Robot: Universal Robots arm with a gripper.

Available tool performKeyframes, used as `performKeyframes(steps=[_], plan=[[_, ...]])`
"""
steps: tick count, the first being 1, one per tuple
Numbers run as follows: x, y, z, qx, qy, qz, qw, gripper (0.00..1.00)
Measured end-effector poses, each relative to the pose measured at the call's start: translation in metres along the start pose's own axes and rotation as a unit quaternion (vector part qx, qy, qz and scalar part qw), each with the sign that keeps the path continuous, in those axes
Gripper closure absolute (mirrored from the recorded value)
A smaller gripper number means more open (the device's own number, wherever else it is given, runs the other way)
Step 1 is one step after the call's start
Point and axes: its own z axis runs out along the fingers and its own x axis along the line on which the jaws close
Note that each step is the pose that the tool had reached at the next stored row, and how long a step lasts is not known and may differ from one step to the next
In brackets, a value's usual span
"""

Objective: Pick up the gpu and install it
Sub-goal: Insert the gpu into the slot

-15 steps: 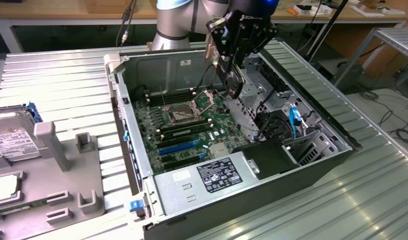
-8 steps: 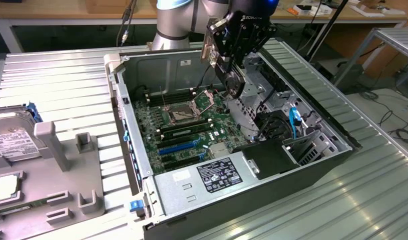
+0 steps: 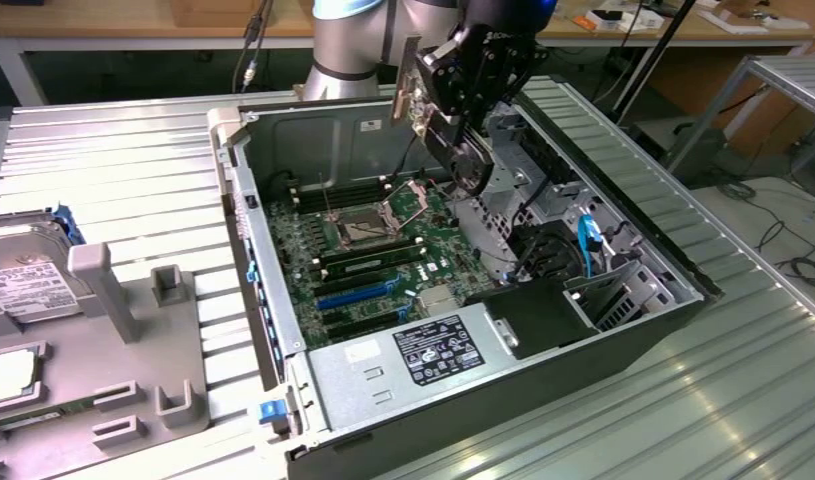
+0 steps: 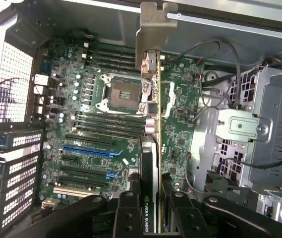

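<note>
My gripper (image 3: 463, 105) is shut on the gpu (image 3: 450, 140), a thin card with a silver bracket (image 3: 410, 88) at one end. It hangs tilted above the open computer case (image 3: 267, 300), over the motherboard (image 3: 367, 250). In the wrist view the gpu (image 4: 153, 148) appears edge-on, its bracket (image 4: 149, 34) pointing at the case's far wall, and my gripper (image 4: 153, 210) clamps it between black fingers (image 4: 128, 213). The card sits above the board, apart from the slots. A blue expansion slot (image 4: 93, 148) lies off to one side of the card's line.
The empty processor socket (image 4: 123, 91) and memory slots (image 4: 108, 121) lie below. A power supply (image 3: 427, 345) and drive cage (image 3: 567, 200) with cables crowd the case's near and right sides in the exterior view. A hard drive (image 3: 20, 285) rests on a grey fixture (image 3: 140, 350) at the exterior view's left.
</note>
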Motion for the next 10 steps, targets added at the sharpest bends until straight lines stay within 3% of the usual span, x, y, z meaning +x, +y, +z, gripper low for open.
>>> performKeyframes(steps=[5, 10], plan=[[0.0, 0.0, 0.0, -0.0013, 0.0024, -0.058, 0.9983, 0.73], [0.0, 0.0, 0.0, -0.0025, 0.0046, -0.11, 0.9939, 0.73]])
